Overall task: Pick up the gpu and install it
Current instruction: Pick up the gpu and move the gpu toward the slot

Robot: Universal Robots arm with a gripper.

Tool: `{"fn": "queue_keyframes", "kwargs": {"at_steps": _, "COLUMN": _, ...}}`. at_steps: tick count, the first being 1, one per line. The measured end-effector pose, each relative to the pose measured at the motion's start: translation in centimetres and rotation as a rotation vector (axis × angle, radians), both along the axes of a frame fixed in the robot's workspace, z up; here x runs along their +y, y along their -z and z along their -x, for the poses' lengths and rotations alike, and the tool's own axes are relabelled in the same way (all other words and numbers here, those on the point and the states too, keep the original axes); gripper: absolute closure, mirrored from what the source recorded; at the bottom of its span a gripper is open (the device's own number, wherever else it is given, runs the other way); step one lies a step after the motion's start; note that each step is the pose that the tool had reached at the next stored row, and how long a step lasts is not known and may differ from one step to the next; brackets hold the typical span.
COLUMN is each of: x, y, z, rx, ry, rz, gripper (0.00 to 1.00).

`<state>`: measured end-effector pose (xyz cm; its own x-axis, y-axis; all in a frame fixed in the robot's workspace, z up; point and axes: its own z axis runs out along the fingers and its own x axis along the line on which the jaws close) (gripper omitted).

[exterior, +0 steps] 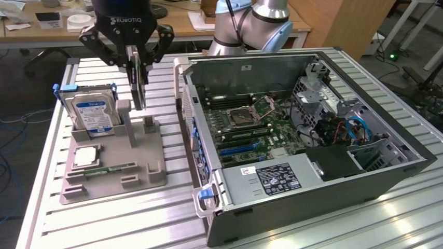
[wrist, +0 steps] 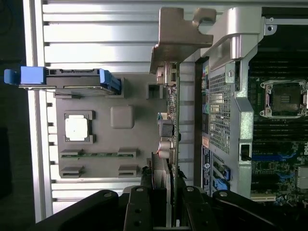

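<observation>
Already the gripper (exterior: 136,66) pinches the gpu (exterior: 139,88) upright between narrowed fingers, just beside the open case (exterior: 312,207), over the tray (exterior: 114,182). Pickup looks done; the gpu is not yet installed.

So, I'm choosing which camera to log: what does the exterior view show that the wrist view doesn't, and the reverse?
Exterior view adds the arm, the power supply and the hard drive's blue label. Wrist view adds the pale bracket of the gpu. Both share the gripper shut on the gpu, the gray tray and the open case.
</observation>
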<state>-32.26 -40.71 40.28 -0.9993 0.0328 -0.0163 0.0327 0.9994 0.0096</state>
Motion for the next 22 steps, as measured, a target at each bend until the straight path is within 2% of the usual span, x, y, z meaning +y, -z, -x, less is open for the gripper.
{"fn": "queue_keyframes", "kwargs": {"at_steps": 5, "x": 0.0, "y": -0.01, "z": -0.2, "rx": 0.0001, "ry": 0.0, "rz": 0.0001, "gripper": 0.73}}
{"fn": "queue_keyframes", "kwargs": {"at_steps": 12, "x": 0.0, "y": -0.01, "z": -1.5, "rx": 0.0, "ry": 0.0, "rz": 0.0009, "gripper": 0.73}}
{"fn": "queue_keyframes", "kwargs": {"at_steps": 13, "x": 0.0, "y": -0.01, "z": -1.6, "rx": 0.0, "ry": 0.0, "rz": 0.0034, "gripper": 0.73}}
{"fn": "queue_keyframes", "kwargs": {"at_steps": 14, "x": 0.0, "y": -0.01, "z": -1.7, "rx": 0.0001, "ry": 0.0, "rz": 0.0099, "gripper": 0.73}}
{"fn": "queue_keyframes", "kwargs": {"at_steps": 16, "x": 0.0, "y": -0.01, "z": -1.9, "rx": 0.0001, "ry": 0.0, "rz": 0.0279, "gripper": 0.73}}
{"fn": "queue_keyframes", "kwargs": {"at_steps": 17, "x": -0.01, "y": -0.01, "z": -2.0, "rx": 0.0, "ry": 0.0, "rz": 0.035, "gripper": 0.73}}
{"fn": "queue_keyframes", "kwargs": {"at_steps": 22, "x": 0.0, "y": 0.0, "z": -2.8, "rx": 0.0, "ry": 0.0, "rz": 0.0357, "gripper": 0.73}}
